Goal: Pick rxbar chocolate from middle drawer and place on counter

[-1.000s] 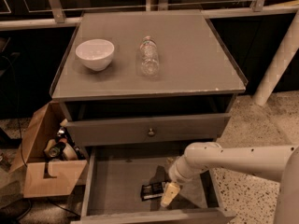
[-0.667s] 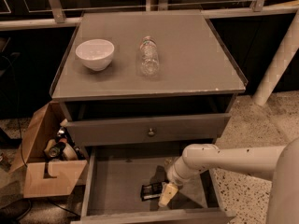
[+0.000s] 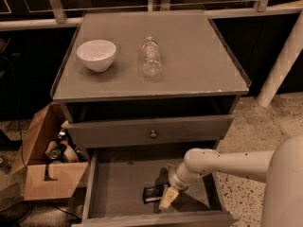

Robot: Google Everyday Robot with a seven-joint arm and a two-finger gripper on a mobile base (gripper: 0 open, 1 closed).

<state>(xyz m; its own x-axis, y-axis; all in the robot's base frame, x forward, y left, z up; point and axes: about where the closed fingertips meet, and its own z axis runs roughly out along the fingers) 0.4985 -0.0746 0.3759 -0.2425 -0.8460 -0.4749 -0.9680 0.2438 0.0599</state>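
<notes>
The rxbar chocolate (image 3: 153, 193) is a small black bar lying flat on the grey floor of the open middle drawer (image 3: 118, 186), near its middle from left to right. My gripper (image 3: 167, 201) reaches down into the drawer from the right and sits right at the bar's right end, touching or nearly touching it. The white arm (image 3: 227, 163) crosses above the drawer's right side. The counter (image 3: 189, 56) is the grey cabinet top above.
A white bowl (image 3: 96, 55) and a clear plastic bottle (image 3: 151, 56) lying on its side are on the counter. A closed drawer front with a round knob (image 3: 153, 134) sits above the open drawer. An open cardboard box (image 3: 49, 167) with clutter stands on the floor at left.
The arm has crept slightly left and its near part fills more of the right edge. The gripper stays beside the bar, which has not moved.
</notes>
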